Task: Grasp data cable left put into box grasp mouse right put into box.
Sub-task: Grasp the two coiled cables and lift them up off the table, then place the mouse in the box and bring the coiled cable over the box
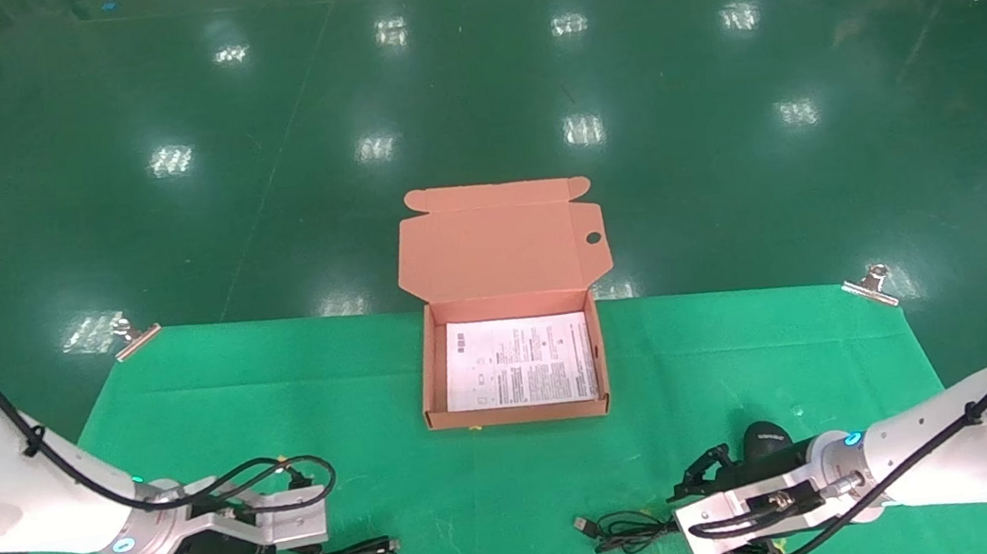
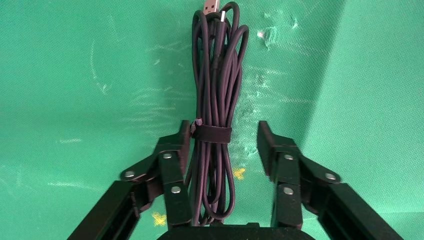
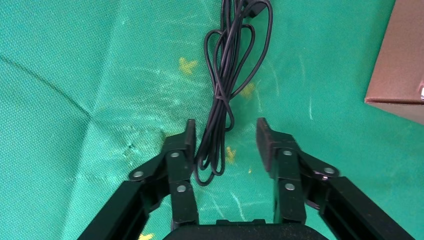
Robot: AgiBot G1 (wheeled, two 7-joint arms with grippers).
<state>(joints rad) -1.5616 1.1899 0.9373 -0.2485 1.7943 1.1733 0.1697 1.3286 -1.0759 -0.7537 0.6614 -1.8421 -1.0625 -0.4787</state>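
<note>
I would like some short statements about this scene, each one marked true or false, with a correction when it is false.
1. The orange-brown cardboard box has its lid shut. False: the lid stands open.
2. A white printed sheet lies inside the box. True.
3. The bundled black data cable lies between the open fingers of the left hand. True.
4. The small black mouse is already in the box. False: it sits on the green cloth by the right hand.
5. The right hand is shut. False: it is open over the mouse's thin cord.
</note>
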